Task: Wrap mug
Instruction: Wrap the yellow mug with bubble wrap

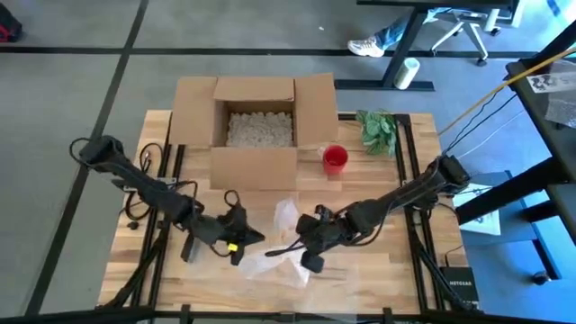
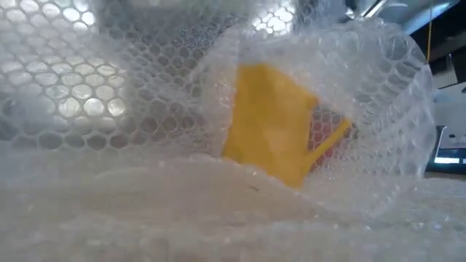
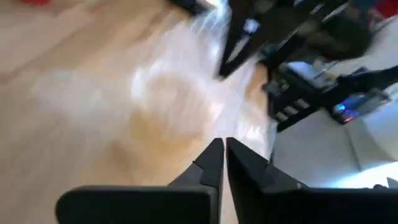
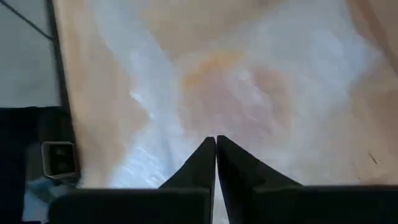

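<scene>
Our left gripper [image 1: 236,249], fingers pressed together, is to one side of the yellow mug [image 1: 233,246] in the bubble wrap [image 1: 286,256]; our right gripper [image 1: 304,245], likewise closed, sits across the sheet.

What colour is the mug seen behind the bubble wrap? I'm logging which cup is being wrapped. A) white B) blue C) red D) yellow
D: in the low view the mug shows yellow through the bubble wrap bunched around it; the red cup stands apart near the cardboard box.
</scene>
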Available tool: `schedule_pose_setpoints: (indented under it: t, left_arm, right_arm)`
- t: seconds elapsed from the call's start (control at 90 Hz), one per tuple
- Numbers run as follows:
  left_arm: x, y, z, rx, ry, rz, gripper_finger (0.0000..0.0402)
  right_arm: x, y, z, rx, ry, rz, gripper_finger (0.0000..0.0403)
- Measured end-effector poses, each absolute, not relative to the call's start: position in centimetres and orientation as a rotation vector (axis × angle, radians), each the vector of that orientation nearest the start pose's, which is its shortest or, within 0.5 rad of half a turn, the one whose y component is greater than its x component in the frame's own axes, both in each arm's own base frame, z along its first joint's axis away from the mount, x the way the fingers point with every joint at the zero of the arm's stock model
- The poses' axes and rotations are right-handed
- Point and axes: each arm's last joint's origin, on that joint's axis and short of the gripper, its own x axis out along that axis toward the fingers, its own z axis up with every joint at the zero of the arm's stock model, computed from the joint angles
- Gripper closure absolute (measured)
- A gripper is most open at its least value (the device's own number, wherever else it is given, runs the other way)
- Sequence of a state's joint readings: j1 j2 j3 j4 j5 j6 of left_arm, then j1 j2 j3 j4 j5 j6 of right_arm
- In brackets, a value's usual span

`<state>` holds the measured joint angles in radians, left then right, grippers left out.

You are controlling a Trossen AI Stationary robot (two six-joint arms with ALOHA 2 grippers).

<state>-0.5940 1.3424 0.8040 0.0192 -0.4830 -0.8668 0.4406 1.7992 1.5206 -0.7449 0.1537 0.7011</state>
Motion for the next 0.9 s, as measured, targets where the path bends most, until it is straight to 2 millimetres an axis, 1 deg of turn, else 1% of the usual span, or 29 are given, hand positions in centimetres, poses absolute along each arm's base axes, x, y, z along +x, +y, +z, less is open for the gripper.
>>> schedule_pose_setpoints:
  t: [0.067,0.222,0.267,0.322,0.378,0.433,0.5,0.567,0.6,0.667,0.767,0.844,0.9]
  left_arm:
    - [23.7,-15.2,23.3,-0.608,0.480,0.096,0.0401]
    - [22.4,-16.1,21.7,-0.643,0.501,0.127,0.0401]
    - [22.0,-16.4,21.4,-0.652,0.500,0.134,0.0401]
    - [21.4,-16.7,21.0,-0.663,0.513,0.136,0.0401]
    - [20.9,-17.1,20.5,-0.672,0.522,0.132,0.0401]
    - [20.3,-17.4,20.2,-0.685,0.520,0.136,0.0401]
    - [19.7,-17.6,19.7,-0.703,0.521,0.147,0.0401]
    - [19.4,-17.8,19.1,-0.724,0.528,0.145,0.0401]
    - [19.3,-18.0,18.9,-0.732,0.523,0.138,0.0401]
    - [19.5,-18.5,18.5,-0.743,0.513,0.108,0.0401]
    - [20.4,-19.6,18.0,-0.766,0.469,0.026,0.0401]
    - [21.4,-20.2,17.3,-0.773,0.455,-0.035,0.0401]
    - [22.1,-20.2,16.5,-0.773,0.448,-0.031,0.0401]
  right_arm:
    - [35.7,15.9,27.2,0.329,1.053,-0.070,0.0403]
    - [37.9,15.1,25.2,0.288,1.224,-0.090,0.0403]
    - [38.5,15.1,25.1,0.286,1.235,-0.080,0.0403]
    - [39.0,14.8,24.5,0.263,1.271,-0.091,0.0403]
    - [39.6,14.7,24.4,0.247,1.266,-0.079,0.0403]
    - [40.2,14.5,23.8,0.241,1.285,-0.080,0.0403]
    - [40.6,14.2,23.4,0.245,1.299,-0.064,0.0403]
    - [40.9,14.1,22.5,0.247,1.334,-0.049,0.0403]
    - [41.0,14.1,22.1,0.240,1.346,-0.043,0.0403]
    - [41.4,13.9,20.7,0.231,1.379,-0.041,0.0403]
    - [41.9,13.9,19.2,0.228,1.413,-0.012,0.0403]
    - [42.1,13.9,18.9,0.226,1.416,0.021,0.0403]
    - [42.3,14.0,18.7,0.225,1.407,0.030,0.0403]
